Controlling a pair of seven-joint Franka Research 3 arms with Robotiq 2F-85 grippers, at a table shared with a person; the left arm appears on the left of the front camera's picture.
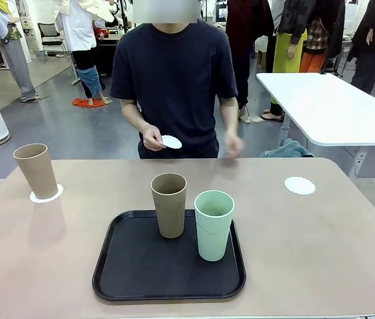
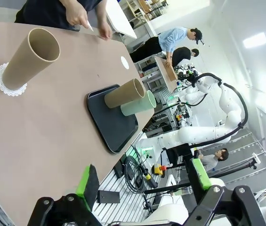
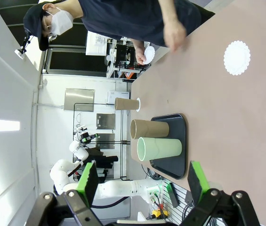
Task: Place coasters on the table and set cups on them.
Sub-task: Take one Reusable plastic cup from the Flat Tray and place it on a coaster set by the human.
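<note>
- The left gripper (image 2: 144, 179) has its two green-padded fingers spread wide apart with nothing between them. The beige bench (image 1: 320, 239) stretches out ahead of it.
- The right gripper (image 3: 142, 178) is also spread wide and holds nothing. It looks along the bench from the other side.
- A black tray (image 1: 127, 282) lies on the near middle of the bench.
- Two cups stand upright on the tray, close together. The tray's tan cup (image 1: 169, 205) is on the left and the mint green cup (image 1: 214, 224) is just to its right and slightly nearer.
- A second tan cup, the far-left cup (image 1: 36, 169), stands upright on the bench's far left, well apart from the tray. It rests on a white scalloped coaster, the left coaster (image 1: 46, 197), whose edge shows around its base.
- The right coaster (image 1: 299, 185) lies bare and flat on the bench's far right.
- A person in a dark shirt stands at the far side. One hand (image 1: 152, 137) holds a third coaster (image 1: 171, 141) above the far edge, and the person's other hand (image 1: 232, 145) is blurred beside it.
</note>
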